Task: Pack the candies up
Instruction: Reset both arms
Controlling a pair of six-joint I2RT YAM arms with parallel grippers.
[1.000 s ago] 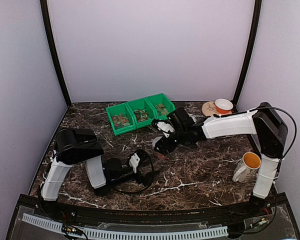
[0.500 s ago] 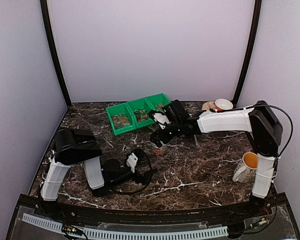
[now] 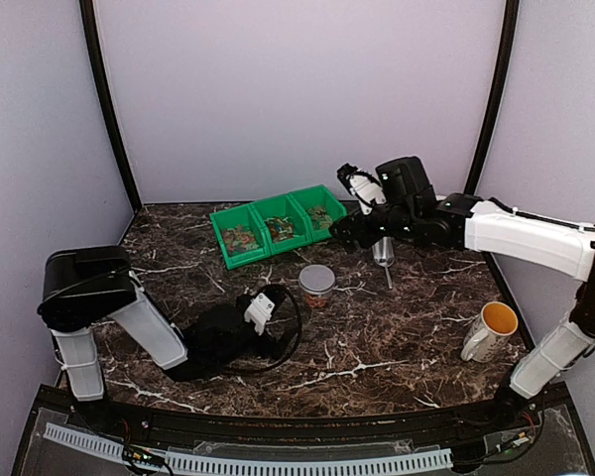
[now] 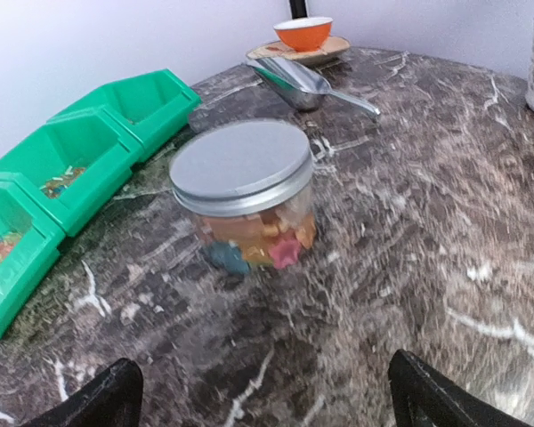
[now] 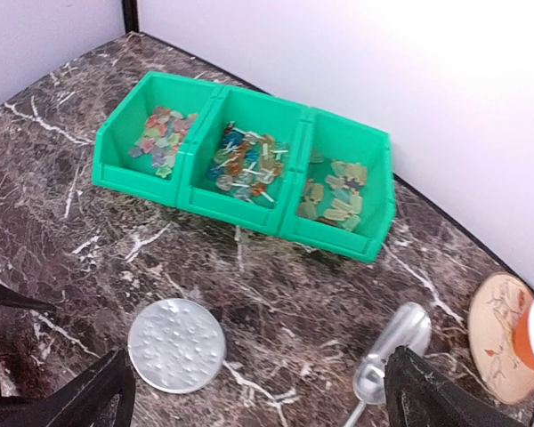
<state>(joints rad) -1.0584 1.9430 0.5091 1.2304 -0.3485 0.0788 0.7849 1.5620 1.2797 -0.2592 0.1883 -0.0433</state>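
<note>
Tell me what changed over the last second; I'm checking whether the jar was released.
The right gripper lifted off the jar and drew back slightly to the right, open near the scoop. The elbow of the left arm swung left; the left gripper remains open, facing the jar. Jar, bins and mug kept their places.

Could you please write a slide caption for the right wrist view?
Three green bins of candies, lidded jar and metal scoop on marble table.

Top external looked down from high behind the arm bases, whole worktop [image 3: 397,347] framed. Left wrist sat low behind left tool [image 4: 267,393], near jar [image 4: 242,169]. Right wrist looked steeply down. All shared jar and green bins [image 5: 236,212].
</note>
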